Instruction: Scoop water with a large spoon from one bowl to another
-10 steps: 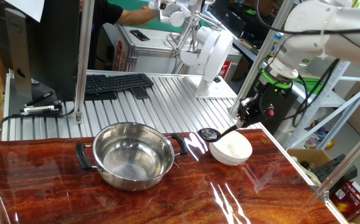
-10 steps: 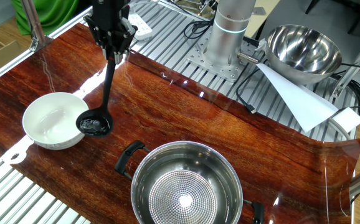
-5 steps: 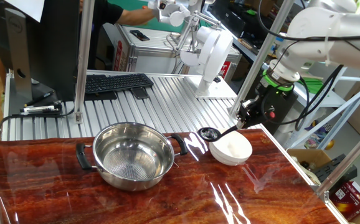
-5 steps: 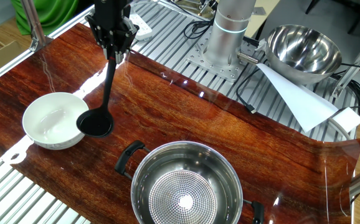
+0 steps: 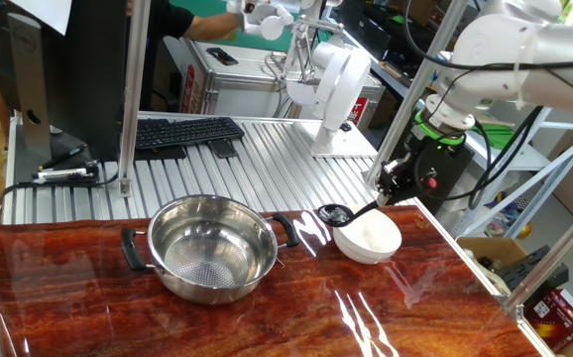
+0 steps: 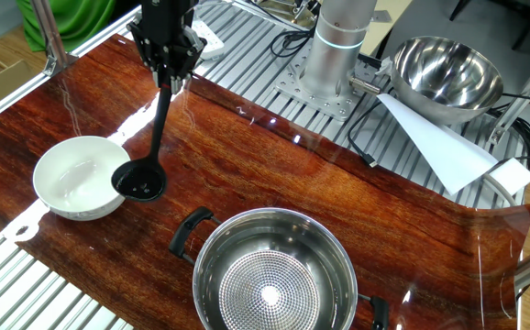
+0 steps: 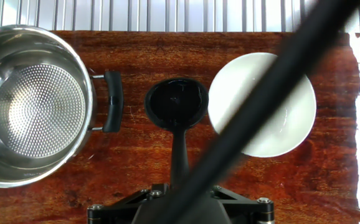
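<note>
My gripper (image 6: pixel 166 70) is shut on the top of the large spoon's thin black handle (image 6: pixel 160 119), near the table's back edge. The black ladle cup (image 6: pixel 138 183) hangs level just over the wood, between the steel pot (image 6: pixel 212 266) and the white bowl (image 6: pixel 63 174), close against the bowl's rim. From the hand view the cup (image 7: pixel 176 102) sits between the pot's black side handle (image 7: pixel 113 101) and the white bowl (image 7: pixel 279 130); the gripper (image 7: pixel 179 190) clamps the handle at the bottom. The cup's contents look dark, and I cannot tell whether it holds water.
A blurred black cable (image 7: pixel 273 78) crosses the hand view diagonally. A second steel bowl (image 6: pixel 448 69), a folded white sheet (image 6: pixel 439 147) and the arm's base (image 6: pixel 338 41) stand on the ribbed metal behind the wood. A keyboard (image 5: pixel 182 132) lies further back.
The ladle cup has stayed almost where it was beside the white bowl. The arm's upper links have shifted slightly.
</note>
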Robot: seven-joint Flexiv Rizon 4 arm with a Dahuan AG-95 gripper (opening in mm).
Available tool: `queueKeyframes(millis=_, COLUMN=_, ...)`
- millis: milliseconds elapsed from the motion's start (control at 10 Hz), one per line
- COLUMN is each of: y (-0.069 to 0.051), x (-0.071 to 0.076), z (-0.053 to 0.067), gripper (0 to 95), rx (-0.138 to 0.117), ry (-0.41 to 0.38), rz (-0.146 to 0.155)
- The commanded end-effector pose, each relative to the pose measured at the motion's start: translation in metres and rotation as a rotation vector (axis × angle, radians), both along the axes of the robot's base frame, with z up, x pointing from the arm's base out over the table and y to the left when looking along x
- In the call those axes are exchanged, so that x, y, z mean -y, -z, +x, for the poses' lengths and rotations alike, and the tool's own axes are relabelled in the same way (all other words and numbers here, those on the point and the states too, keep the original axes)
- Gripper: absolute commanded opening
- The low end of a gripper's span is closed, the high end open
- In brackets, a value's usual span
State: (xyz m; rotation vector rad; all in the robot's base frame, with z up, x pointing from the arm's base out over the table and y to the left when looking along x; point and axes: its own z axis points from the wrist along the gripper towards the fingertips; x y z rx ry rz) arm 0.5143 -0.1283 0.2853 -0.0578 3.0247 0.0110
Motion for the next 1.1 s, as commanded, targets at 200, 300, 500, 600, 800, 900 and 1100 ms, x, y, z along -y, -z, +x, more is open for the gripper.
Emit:
queueKeyframes(millis=200, y=0.0004, x=0.0003, z=0.0013, gripper=0.0, rx=-0.008, ry=0.038, rz=-0.017)
queueKeyframes(millis=300, y=0.0004, x=0.0003, z=0.0013, gripper=0.0, rx=-0.007, ry=0.047, rz=-0.020)
queueKeyframes(millis=500, y=0.0004, x=0.0003, z=0.0013, gripper=0.0, rx=-0.011, ry=0.069, rz=-0.022)
queueKeyframes(millis=600, y=0.0004, x=0.0003, z=0.0013, gripper=0.0, rx=-0.011, ry=0.075, rz=-0.022)
queueKeyframes(millis=800, y=0.0004, x=0.0003, z=0.0013, gripper=0.0, rx=-0.009, ry=0.088, rz=-0.024)
queueKeyframes(millis=900, y=0.0004, x=0.0003, z=0.0013, gripper=0.0, rx=-0.008, ry=0.093, rz=-0.023)
queueKeyframes(millis=1100, y=0.0004, x=0.0003, z=0.0013, gripper=0.0, rx=0.001, ry=0.127, rz=-0.017)
